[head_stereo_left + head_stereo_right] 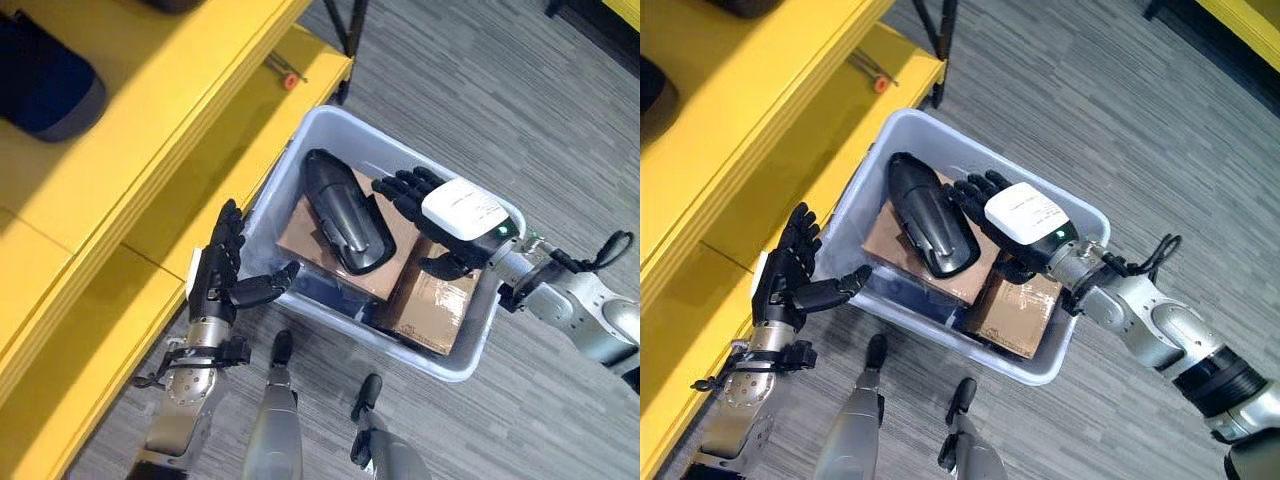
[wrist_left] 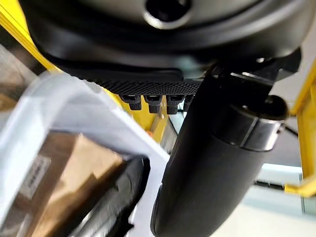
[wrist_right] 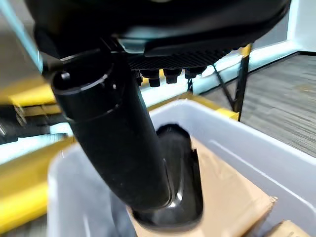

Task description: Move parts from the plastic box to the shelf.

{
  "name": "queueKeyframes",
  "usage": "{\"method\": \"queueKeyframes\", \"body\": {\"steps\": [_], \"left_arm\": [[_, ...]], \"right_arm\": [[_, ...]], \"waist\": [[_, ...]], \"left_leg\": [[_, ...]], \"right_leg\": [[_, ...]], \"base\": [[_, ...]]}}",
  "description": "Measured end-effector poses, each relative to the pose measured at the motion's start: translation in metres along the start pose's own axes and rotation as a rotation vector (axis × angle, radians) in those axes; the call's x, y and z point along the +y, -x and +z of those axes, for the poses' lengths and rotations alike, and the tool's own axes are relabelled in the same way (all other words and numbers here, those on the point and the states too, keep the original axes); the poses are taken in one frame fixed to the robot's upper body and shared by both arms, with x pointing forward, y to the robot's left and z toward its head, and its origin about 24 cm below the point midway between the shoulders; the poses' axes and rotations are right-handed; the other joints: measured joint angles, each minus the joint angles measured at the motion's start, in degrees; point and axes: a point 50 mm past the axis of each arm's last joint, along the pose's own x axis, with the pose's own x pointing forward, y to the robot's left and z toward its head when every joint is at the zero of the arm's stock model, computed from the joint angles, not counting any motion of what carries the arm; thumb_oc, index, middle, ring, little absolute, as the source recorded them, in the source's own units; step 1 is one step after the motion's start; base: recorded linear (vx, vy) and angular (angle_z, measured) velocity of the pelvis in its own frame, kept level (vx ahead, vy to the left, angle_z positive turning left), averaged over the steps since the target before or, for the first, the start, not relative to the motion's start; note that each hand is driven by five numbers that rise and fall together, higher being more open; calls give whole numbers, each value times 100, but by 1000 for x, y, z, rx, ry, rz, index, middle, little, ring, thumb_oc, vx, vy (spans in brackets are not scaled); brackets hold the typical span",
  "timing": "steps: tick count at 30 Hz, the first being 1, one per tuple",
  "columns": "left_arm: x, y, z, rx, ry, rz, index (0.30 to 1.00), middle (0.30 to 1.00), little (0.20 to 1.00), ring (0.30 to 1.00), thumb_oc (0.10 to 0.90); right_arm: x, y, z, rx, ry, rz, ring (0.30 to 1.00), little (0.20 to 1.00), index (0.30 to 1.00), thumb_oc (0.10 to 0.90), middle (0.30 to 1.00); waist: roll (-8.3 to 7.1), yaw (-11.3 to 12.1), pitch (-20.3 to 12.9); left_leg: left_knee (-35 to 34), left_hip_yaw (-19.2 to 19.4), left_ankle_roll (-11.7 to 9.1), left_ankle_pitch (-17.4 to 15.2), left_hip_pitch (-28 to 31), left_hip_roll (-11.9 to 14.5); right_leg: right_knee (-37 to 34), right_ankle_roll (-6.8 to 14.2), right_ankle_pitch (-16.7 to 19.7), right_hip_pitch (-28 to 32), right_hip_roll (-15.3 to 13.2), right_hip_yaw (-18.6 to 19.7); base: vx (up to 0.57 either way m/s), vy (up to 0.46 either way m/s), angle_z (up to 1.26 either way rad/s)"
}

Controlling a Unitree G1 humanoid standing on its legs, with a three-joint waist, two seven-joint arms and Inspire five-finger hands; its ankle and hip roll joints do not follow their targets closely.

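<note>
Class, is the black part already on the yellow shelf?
No, the black part lies on a cardboard box inside the plastic box.

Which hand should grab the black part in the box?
Probably the right hand. It is already over the box, its open fingers beside the black part lying on the cardboard. The left hand is open outside the box, with its thumb at the rim.

both eye views look steeply down from the head onto the same pale plastic box [image 1: 478, 345] on the carpet beside the yellow shelf [image 1: 150, 150], the right eye set slightly to one side. each wrist view looks along its own hand from very close: the left hand [image 2: 207, 163] by the box's rim, the right hand [image 3: 118, 148] over the black part [image 3: 180, 168], which the eye views also share.
</note>
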Motion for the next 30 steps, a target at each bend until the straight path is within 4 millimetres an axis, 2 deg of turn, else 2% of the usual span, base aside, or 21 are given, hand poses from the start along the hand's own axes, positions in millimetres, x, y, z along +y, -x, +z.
{"method": "queueKeyframes", "body": {"steps": [4,6,10,15,22,30], "left_arm": [[0,-1,2,-8,-4,-3,1000,1000,1000,1000,900],[1,-3,3,-13,-20,-14,1000,1000,1000,1000,900],[-1,-9,9,-39,-27,-31,1000,1000,1000,1000,900],[-5,-10,9,-42,-23,-47,1000,1000,1000,1000,900],[-10,-10,9,-42,-30,-88,1000,1000,1000,1000,900],[-11,-10,10,-43,-42,-104,1000,1000,1000,1000,900]], "right_arm": [[4,-7,-9,-14,144,127,1000,1000,1000,900,1000],[1,-16,-14,-33,231,168,1000,1000,1000,900,1000],[-2,-25,-21,-51,343,250,1000,1000,1000,900,1000],[-7,-29,-29,-57,425,328,1000,1000,1000,900,1000],[-25,-29,-60,61,563,378,1000,1000,1000,900,1000],[-19,-19,-79,127,640,452,1000,1000,1000,900,1000]], "waist": [[-68,158,144],[-51,186,292],[-51,389,547],[-42,531,554],[-80,657,580],[-97,751,588]], "left_leg": [[7,-173,-20,15,-112,-65],[8,-308,-58,42,-179,-92],[7,-436,-81,57,-302,-118],[6,-586,-83,58,-440,-203],[7,-753,-115,82,-711,-271],[8,-814,-116,83,-839,-305]], "right_leg": [[0,19,-66,13,-9,-214],[0,28,-84,14,-3,-324],[0,41,-123,-24,9,-481],[-1,75,-203,-56,-21,-648],[1,116,-282,-218,-29,-789],[1,145,-335,-304,-44,-845]], "base": [[-3,-56,26],[-4,-63,21],[1,-36,19],[11,-14,19],[38,-26,13],[12,-1,4]]}}
